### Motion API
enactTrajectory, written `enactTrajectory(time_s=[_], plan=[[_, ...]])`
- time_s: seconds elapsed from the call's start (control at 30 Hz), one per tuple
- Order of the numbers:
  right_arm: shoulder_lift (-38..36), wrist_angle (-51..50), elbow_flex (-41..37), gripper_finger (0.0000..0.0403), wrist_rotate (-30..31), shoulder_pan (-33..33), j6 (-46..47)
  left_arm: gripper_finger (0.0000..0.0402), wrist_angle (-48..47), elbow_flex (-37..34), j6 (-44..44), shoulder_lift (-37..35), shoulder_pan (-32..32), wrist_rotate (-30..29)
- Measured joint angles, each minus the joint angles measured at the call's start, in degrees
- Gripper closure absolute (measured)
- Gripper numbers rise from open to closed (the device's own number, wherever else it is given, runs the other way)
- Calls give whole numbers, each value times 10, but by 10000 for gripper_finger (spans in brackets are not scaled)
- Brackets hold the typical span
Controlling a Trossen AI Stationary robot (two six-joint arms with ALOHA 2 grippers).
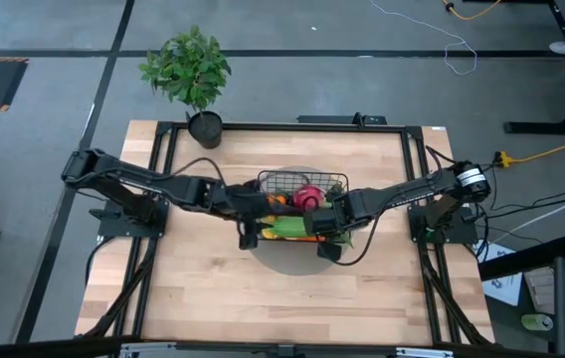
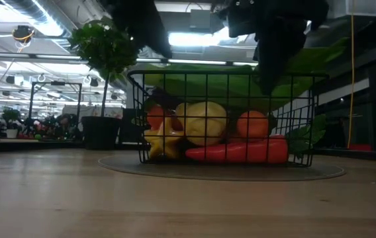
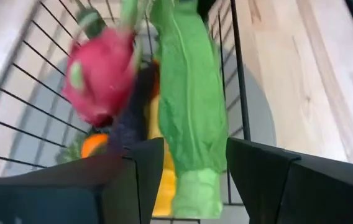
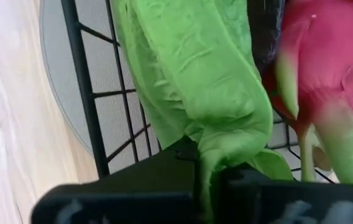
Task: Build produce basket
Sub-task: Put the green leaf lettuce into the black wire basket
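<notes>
The black wire basket (image 1: 307, 180) stands on a grey round mat at mid-table. It holds a pink dragon fruit (image 1: 308, 197), yellow fruits (image 2: 201, 122), tangerines (image 2: 252, 124) and a carrot (image 2: 241, 151). The long green bundle (image 1: 290, 231) lies across the produce along the basket's near side, at rim height in the low view (image 2: 228, 82). My left gripper (image 3: 195, 180) is open above the basket's left end, its fingers on either side of the bundle's pale stalk end (image 3: 192, 186); whether they touch it I cannot tell. My right gripper (image 4: 210, 186) is shut on the bundle at the basket's right end. My right gripper pinches the green bundle's leafy end (image 4: 217, 146) between its two fingers, coming from the right and pointing nearly straight down onto the bundle. The leaves bunch up where they enter the fingers. The bundle stretches away over the produce inside the basket's near wall (image 4: 80, 93).
A leafy potted plant (image 1: 191, 75) stands at the table's far left corner. The grey mat (image 2: 241, 173) reaches a little past the basket on all sides. Bare wood lies on the near half of the table (image 1: 282, 298), with black frame rails along both sides.
</notes>
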Motion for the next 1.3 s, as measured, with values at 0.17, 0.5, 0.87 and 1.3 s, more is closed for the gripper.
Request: enactTrajectory(time_s=[0.17,0.5,0.87,1.3], plan=[[0,27,0,403,3,0,0,239,26,0,0,36,0,0],[0,35,-1,403,3,0,1,243,25,1,0,73,0,3],[0,24,-1,403,0,0,2,248,35,1,-2,106,3,11],[0,33,-1,296,-2,0,-3,248,36,0,-15,107,1,-1]])
